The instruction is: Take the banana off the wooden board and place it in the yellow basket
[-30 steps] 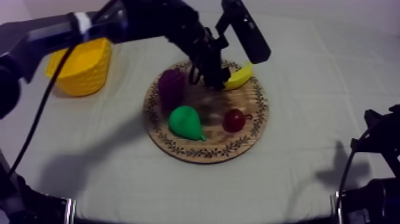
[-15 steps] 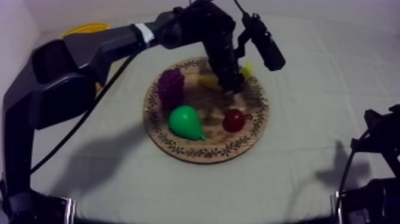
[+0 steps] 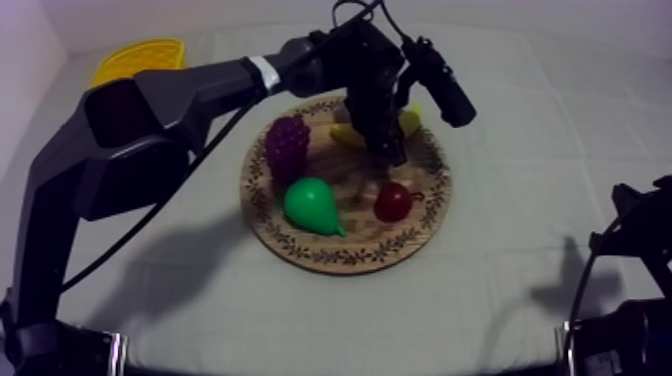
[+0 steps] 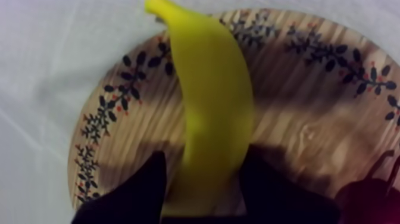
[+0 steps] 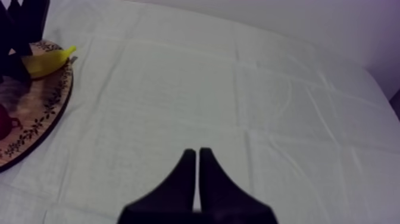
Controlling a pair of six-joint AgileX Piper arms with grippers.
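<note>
L hand (image 4: 203, 158) closing around banana (image 4: 214, 89), on board (image 4: 309, 131); R hand (image 5: 197, 152) fingers together.

Board (image 4: 309, 137): wood, visible grain, matt. Banana (image 4: 217, 107): smooth, slight sheen, plastic look. Table cloth (image 5: 238, 89): creased, matt fabric. Pear (image 3: 312, 205): glossy.

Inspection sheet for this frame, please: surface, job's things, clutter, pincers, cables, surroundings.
Surface: grey-white cloth, creased.
Job's things: banana lying on the round wooden board near its far rim; yellow basket at the far left of the cloth.
Clutter: bunch of grapes, pear and small red fruit on the board.
Pincers: left pincer closing around the banana, a finger at each side; right pincer shut on nothing, over bare cloth.
Cables: black ones along the left arm and by the right arm.
Surroundings: pale wall beyond the far edge.
</note>
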